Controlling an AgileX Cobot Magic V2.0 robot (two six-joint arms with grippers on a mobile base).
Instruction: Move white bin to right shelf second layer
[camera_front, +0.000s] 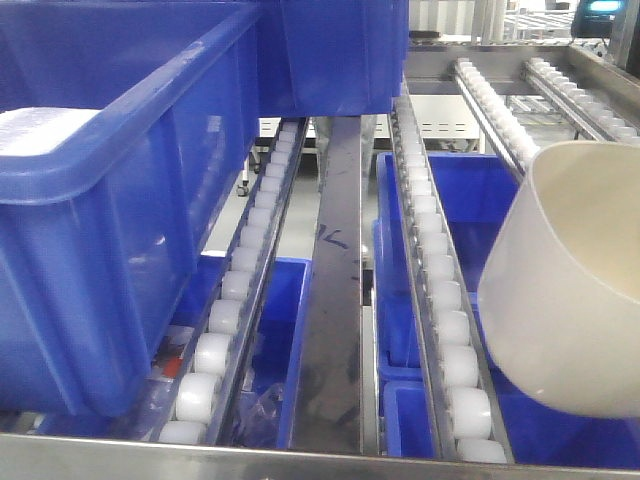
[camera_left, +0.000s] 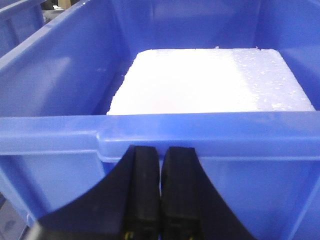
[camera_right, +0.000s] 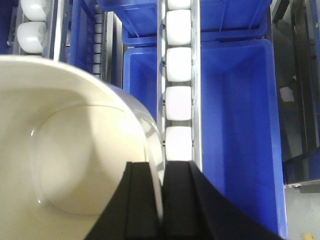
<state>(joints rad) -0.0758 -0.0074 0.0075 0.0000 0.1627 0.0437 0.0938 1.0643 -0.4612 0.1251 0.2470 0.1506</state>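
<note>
Left gripper (camera_left: 160, 172) with black fingers (camera_left: 145, 190) pressed together, tips just below the rim of a blue crate (camera_left: 210, 135), right gripper (camera_right: 161, 192) with fingers (camera_right: 137, 200) pinching the white bin (camera_right: 75, 150) wall, one inside, one outside

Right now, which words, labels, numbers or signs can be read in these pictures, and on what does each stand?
No text can be read.
Dark scrawl on the middle steel rail: too faint to read.
The white bin and the blue crate show no marks.
</note>
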